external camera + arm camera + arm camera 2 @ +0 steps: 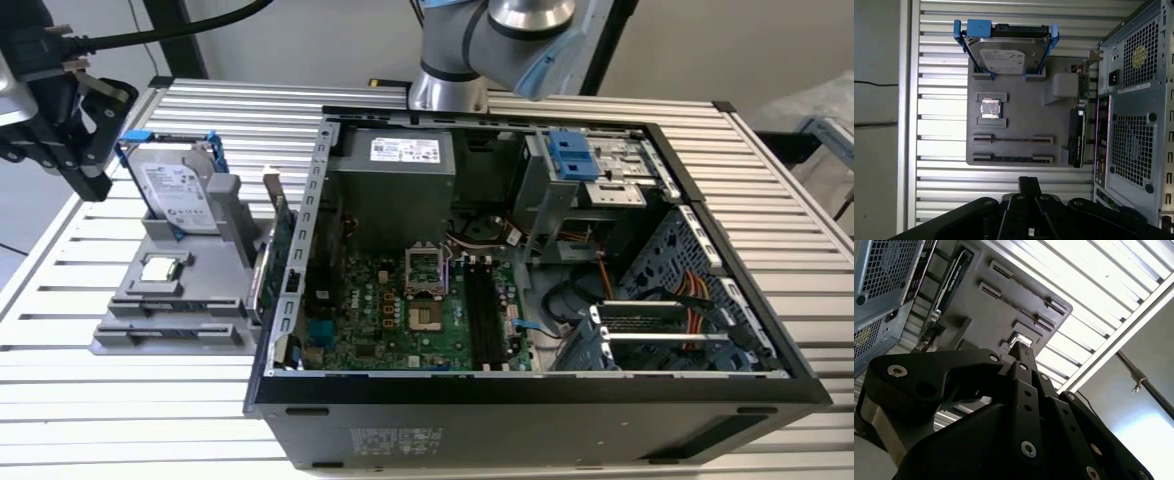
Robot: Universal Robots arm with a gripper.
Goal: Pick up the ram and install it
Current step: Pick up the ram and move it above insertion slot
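Tool: clenched, fingers pressed together with nothing between them. In the exterior view it hangs high at the exterior view's left, over the counter, near the tray and well apart from the case.
Tray load: the drive stands upright at one end. The chip sits in its pocket. A card stands along the side next to the case.
Holders: two long, narrow rests on the tray. In the first wrist view both look filled, with a thin line between their end blocks.
Slots: long dark rows on the motherboard, inside the open case.
Ram: I cannot place it for sure. My judgement is that it is one of the dark strips in the holders.
Done: probably nothing yet, judged from the bare tool and filled-looking holders.
Left: the whole job, picking the ram up from the tray and installing it.
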